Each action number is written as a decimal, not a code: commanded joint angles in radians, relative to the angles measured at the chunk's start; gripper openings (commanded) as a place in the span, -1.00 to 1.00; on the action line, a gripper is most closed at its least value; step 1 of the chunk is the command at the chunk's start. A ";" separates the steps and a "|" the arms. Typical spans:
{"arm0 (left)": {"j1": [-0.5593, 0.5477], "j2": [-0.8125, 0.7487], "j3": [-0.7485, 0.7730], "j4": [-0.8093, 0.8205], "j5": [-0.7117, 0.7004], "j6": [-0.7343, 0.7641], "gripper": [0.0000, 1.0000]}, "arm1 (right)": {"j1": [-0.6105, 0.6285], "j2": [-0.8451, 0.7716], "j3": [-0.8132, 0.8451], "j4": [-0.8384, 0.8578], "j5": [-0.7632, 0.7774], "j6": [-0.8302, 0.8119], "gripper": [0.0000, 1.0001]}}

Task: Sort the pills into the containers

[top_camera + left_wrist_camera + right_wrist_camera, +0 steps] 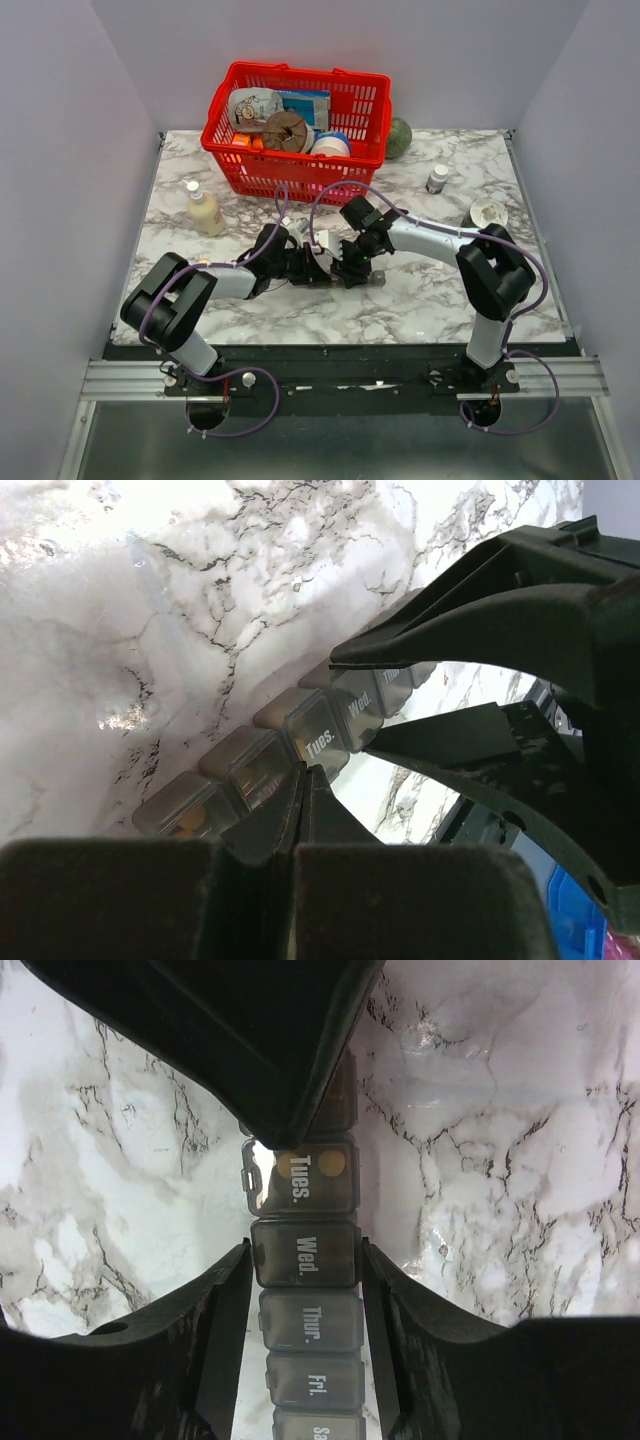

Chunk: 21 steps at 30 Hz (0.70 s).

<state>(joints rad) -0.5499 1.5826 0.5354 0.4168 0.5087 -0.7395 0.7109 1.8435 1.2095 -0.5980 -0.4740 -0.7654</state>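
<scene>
Two claws met over one long, narrow dark grey plastic strip point(305, 1328) of small square day-labelled compartments. It lay flat near the middle of the white marbled desk point(440, 290), well in front of the red mesh basket point(250, 165). The right claw point(305, 1252) was narrowed onto the dark grey plastic strip, one finger against each long side at the "Wed." compartment, apparently to pin it so that it could not slide or twist under a push. The left claw point(305, 780) had its fingers pressed together with nothing between them. They formed a single wedge whose tip sat at the edge of the "Tues." compartment, which looked like a pose for prying a lid rather than carrying. Two round orange pills point(331, 1164) showed through the "Tues." lid, so some sorting seemed done. Whether that lid was lifted at all could not be told.
</scene>
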 commanded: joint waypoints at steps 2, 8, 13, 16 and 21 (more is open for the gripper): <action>0.002 0.047 -0.057 -0.174 -0.073 0.048 -0.97 | -0.011 0.025 0.044 -0.042 -0.045 0.023 0.09; 0.001 0.056 -0.052 -0.174 -0.067 0.048 -0.97 | -0.011 -0.024 -0.010 0.004 -0.035 -0.014 0.20; 0.001 0.060 -0.049 -0.174 -0.059 0.049 -0.97 | 0.004 -0.073 -0.077 0.078 0.012 -0.070 0.32; 0.001 0.059 -0.048 -0.174 -0.058 0.049 -0.97 | 0.022 -0.082 -0.096 0.121 0.047 -0.087 0.32; 0.002 0.063 -0.046 -0.171 -0.052 0.051 -0.97 | 0.047 -0.095 -0.134 0.179 0.097 -0.110 0.30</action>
<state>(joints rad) -0.5499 1.5845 0.5343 0.4175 0.5106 -0.7395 0.7353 1.7840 1.1099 -0.5003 -0.4324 -0.8345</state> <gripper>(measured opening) 0.022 0.657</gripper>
